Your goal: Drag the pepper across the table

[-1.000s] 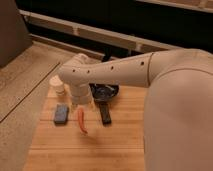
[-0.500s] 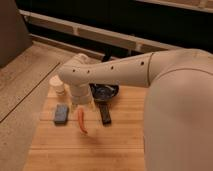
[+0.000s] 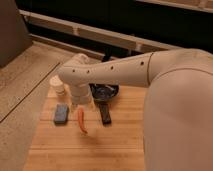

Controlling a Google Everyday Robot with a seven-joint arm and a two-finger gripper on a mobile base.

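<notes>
The red-orange pepper [image 3: 81,121] lies on the bamboo table [image 3: 120,147], left of centre, its pointed end toward the front. My gripper [image 3: 83,104] hangs from the white arm right over the pepper's far end, well above the tabletop. The gripper and pepper do not meet.
A blue sponge [image 3: 61,113] lies just left of the pepper. A dark pan [image 3: 104,92] sits behind, its black handle [image 3: 105,114] just right of the pepper. A white cup [image 3: 58,86] stands at the table's far left corner. The speckled floor [image 3: 25,80] lies to the left.
</notes>
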